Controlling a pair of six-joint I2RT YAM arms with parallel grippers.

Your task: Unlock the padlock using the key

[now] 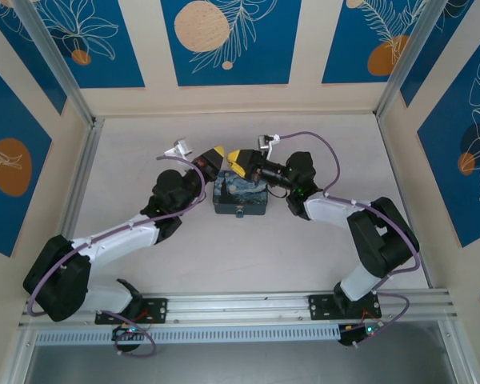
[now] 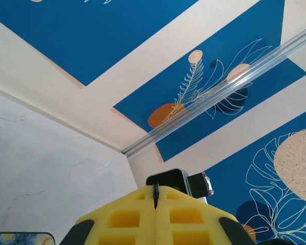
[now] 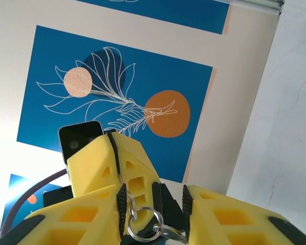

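While clamped fully shut, left hand (image 2: 156, 203): blocky yellow fingers (image 2: 125, 219) with square pockets, their black pads pressed together, a thin dark line along their seam, silvery rings hanging from the pads' lower end. Facing it, right hand (image 3: 154, 204) partly open; silvery wire rings (image 3: 143, 227) in the gap, gripped or not unclear. Close by both hands, dark blue swirl-printed box (image 1: 240, 198) on pale table (image 1: 320, 144).
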